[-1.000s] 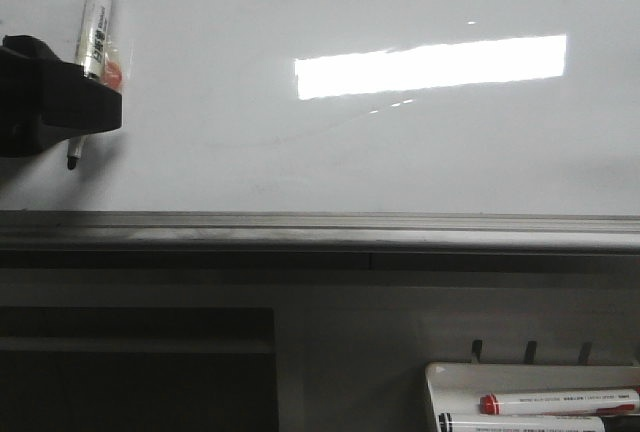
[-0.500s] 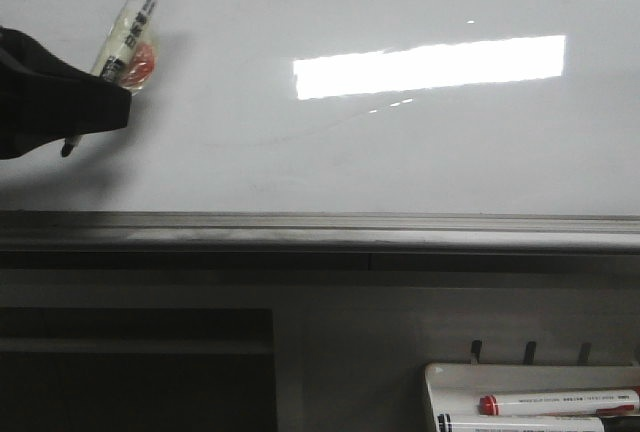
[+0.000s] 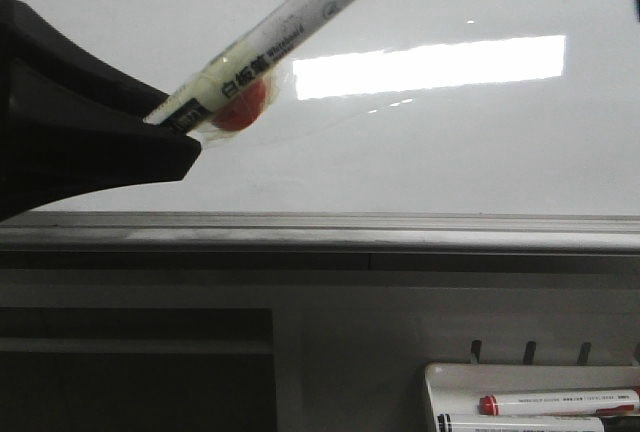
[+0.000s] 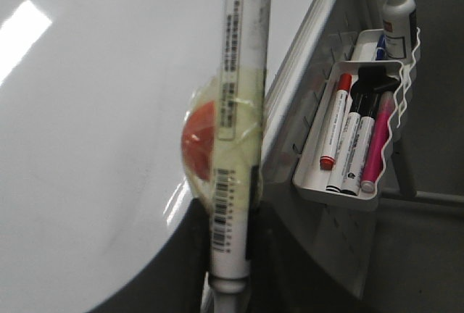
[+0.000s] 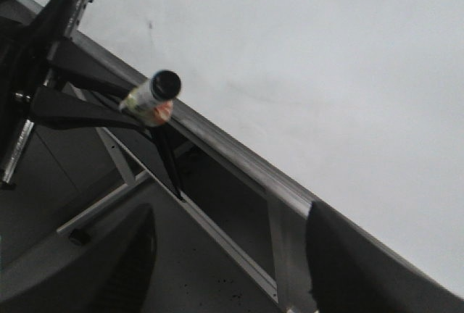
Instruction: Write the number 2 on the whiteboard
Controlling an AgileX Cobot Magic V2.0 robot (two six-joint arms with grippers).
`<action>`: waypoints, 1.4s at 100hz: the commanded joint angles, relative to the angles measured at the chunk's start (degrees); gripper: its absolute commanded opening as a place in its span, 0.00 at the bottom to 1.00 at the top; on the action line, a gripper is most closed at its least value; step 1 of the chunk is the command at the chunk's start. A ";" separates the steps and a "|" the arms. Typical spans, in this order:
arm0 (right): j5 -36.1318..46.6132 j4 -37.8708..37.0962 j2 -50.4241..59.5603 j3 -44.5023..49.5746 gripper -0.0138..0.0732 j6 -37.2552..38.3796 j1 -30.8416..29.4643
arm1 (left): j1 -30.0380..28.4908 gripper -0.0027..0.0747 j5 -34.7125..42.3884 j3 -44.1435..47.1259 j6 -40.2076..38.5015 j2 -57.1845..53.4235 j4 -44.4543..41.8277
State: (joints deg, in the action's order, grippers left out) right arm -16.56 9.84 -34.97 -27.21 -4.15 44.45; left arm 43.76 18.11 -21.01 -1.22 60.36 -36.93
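My left end effector is clamped on the marker, the whiteboard behind; right end effector fingers apart.

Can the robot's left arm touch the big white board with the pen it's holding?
Probably yes. The left end effector grips the white marker pen right in front of the glossy whiteboard, and nothing stands between them. The pen's tip is hidden, so contact can't be confirmed.
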 commanded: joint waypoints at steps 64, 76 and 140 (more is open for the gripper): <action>17.89 -1.04 -26.06 -11.45 0.27 -3.45 10.58 | 0.61 0.01 3.76 -1.37 -0.52 -0.82 -6.02; 18.22 -1.04 -26.06 -11.45 0.08 -3.45 10.58 | 0.61 0.01 3.97 -1.37 -0.52 -0.82 -6.02; 18.54 -1.04 -26.15 -12.28 0.08 -3.54 7.75 | 0.49 0.64 -5.72 -1.99 -0.72 -19.96 6.69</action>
State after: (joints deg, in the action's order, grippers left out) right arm -2.98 9.34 -61.83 -36.97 -7.04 53.54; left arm 43.76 12.87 -21.14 -1.16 44.38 -35.87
